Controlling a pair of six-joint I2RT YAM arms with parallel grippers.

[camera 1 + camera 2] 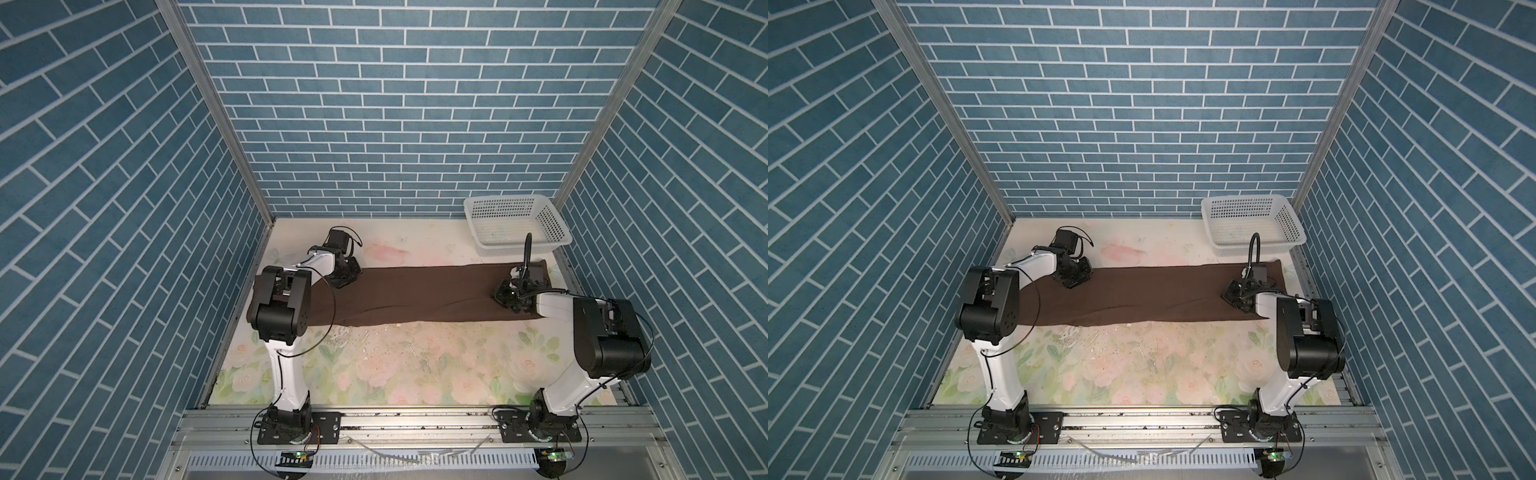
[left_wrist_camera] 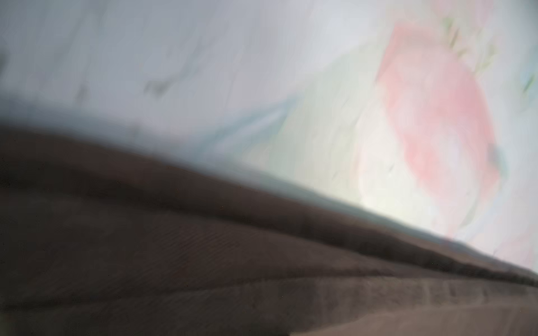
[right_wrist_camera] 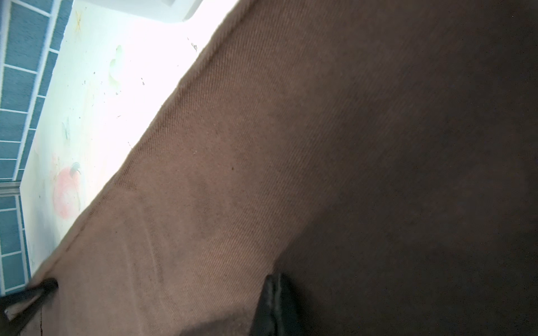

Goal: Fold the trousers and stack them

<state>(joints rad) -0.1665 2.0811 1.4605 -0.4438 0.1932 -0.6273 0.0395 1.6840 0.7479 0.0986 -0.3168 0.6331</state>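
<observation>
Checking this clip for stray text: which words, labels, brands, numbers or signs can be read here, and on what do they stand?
No readable text anywhere.
The trousers, basket, floral table and brick walls show no lettering.
The small lit boards at the front rail: any marking too small to read.

Both top views sharp and evenly lit; left wrist view wholly smeared by blur; right wrist view glares white on the counter [image 3: 116,72], trousers [image 3: 436,145] sinking into shadow

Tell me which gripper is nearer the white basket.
Right. The right gripper is over the trousers at the end just before the basket; the left gripper is at their opposite end.
</observation>
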